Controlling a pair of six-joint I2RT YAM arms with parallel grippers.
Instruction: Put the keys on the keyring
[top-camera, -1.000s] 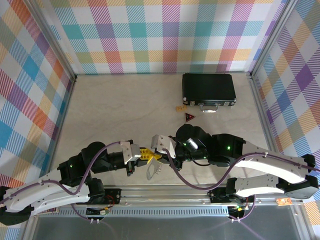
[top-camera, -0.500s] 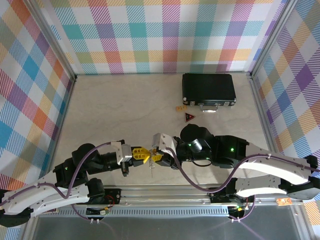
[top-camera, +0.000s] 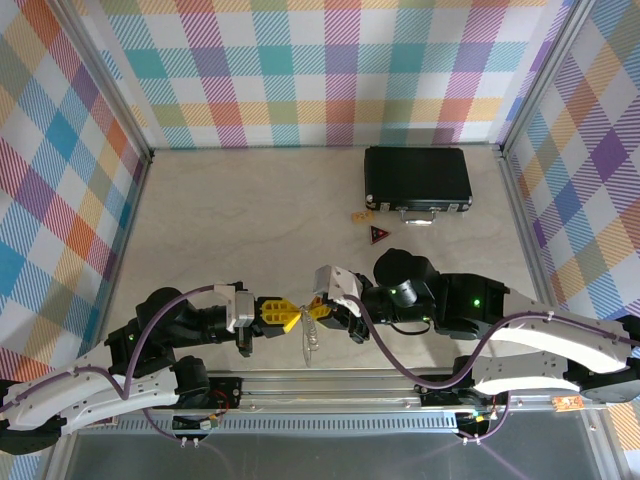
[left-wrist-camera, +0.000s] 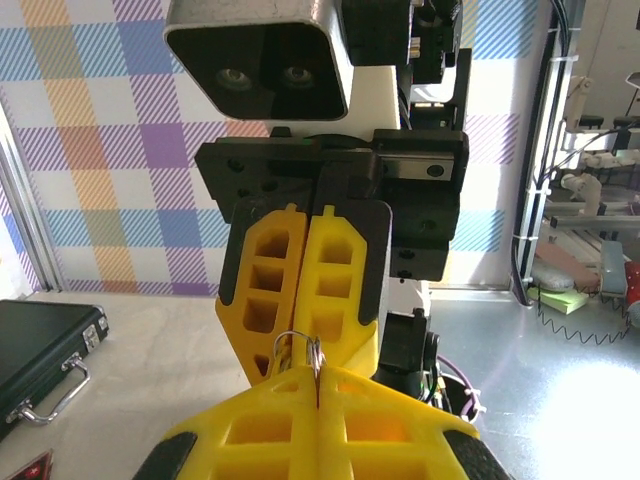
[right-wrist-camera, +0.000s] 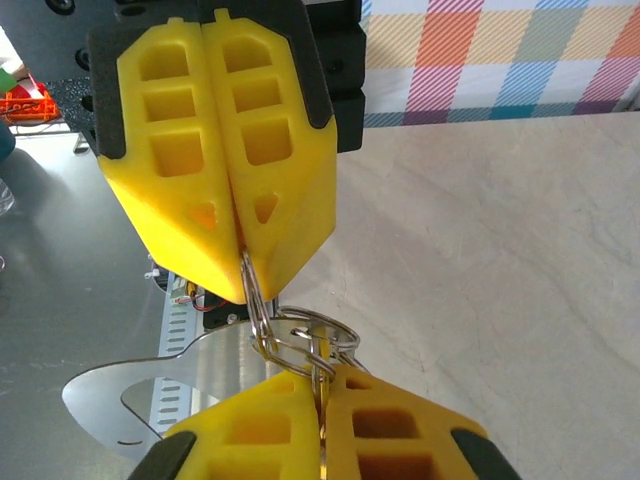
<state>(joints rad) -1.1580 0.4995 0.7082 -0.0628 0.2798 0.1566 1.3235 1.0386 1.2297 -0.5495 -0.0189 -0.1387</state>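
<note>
Worktop (top-camera: 250, 220): pale, with the black case (top-camera: 417, 180) at the far side, well apart from the work. At the near edge the left hand (top-camera: 290, 316) and right hand (top-camera: 318, 311) meet tip to tip on a left-right line, raised off the surface. Each hand is pinched fully narrow on the keyring (top-camera: 308, 342). In the right wrist view the left hand's fingertips nip one wire loop and the right hand's nip the coiled wire rings (right-wrist-camera: 300, 335) just beside it, while the flat gray body (right-wrist-camera: 110, 395) hangs below. In the top view its long axis runs from the fingertips toward the near rail. Key: not identifiable (a yellow head would be lost against the yellow fingers). Judgement: neither hand is nearer, since both touch the keyring; the coming move depends on one loop being held apart between them.
</note>
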